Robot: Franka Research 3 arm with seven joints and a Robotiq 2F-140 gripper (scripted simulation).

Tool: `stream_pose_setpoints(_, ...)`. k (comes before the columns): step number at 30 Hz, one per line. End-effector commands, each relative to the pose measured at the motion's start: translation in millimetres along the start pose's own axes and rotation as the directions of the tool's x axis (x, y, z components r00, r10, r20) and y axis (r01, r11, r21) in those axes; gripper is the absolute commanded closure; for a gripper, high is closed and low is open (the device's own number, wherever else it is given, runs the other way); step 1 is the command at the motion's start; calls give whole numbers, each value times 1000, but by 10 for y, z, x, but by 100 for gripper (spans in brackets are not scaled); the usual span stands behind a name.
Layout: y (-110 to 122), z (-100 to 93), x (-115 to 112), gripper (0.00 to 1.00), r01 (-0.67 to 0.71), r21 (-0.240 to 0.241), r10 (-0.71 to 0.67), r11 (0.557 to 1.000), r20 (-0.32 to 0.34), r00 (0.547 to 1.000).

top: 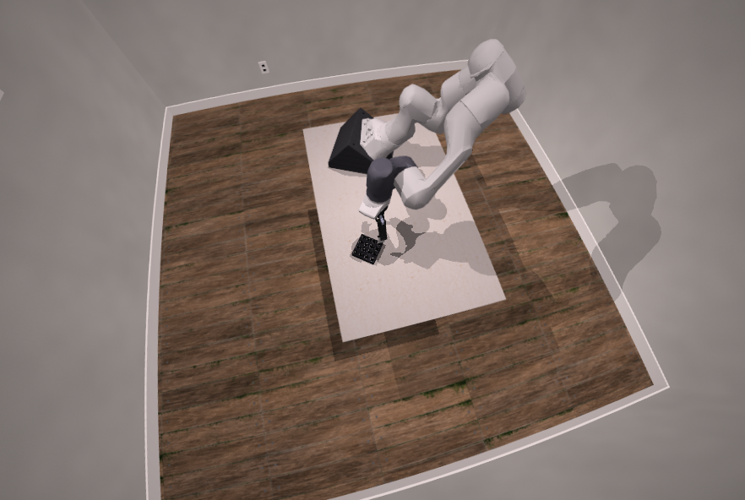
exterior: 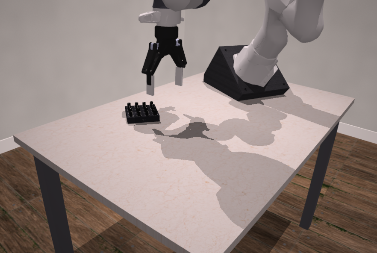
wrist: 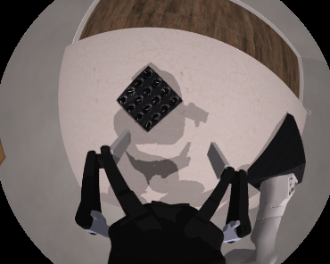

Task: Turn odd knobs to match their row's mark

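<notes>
The black knob box [top: 367,249] [exterior: 135,121] [wrist: 147,100] stands flat on the table, with several black knobs upright on top. Its socket [exterior: 143,119] shows in the side that faces the exterior view. In the wrist view the box looks turned like a diamond. The white lines and printed names are too small to read for certain. My gripper [exterior: 164,89] [wrist: 169,143] is open wide and empty, pointing down. It hangs above the table, higher than the box and off to its robot-base side, touching nothing. In the top view one finger is hidden behind the wrist.
The pale table [top: 421,289] [exterior: 90,155] [wrist: 87,80] carries the box and the black wedge-shaped robot base [top: 350,147] [exterior: 222,74] [wrist: 284,152]. The arm reaches over from that base. Its shadows lie across the table and around the box.
</notes>
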State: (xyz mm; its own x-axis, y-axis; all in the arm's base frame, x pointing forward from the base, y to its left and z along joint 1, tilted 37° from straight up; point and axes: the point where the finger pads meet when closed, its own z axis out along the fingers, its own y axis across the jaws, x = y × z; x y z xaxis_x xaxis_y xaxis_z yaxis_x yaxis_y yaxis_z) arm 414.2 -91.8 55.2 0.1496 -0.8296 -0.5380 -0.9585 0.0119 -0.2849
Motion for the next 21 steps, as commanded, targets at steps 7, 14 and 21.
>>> stream_pose_setpoints(7, -30, -4, -7, 0, -239, -14, 239, 971, -2, 971)
stream_pose_setpoints(14, -51, -9, -6, 0, -320, -14, 320, 947, -3, 947)
stream_pose_setpoints(21, -78, -15, -4, 0, -422, -13, 422, 907, -5, 907)
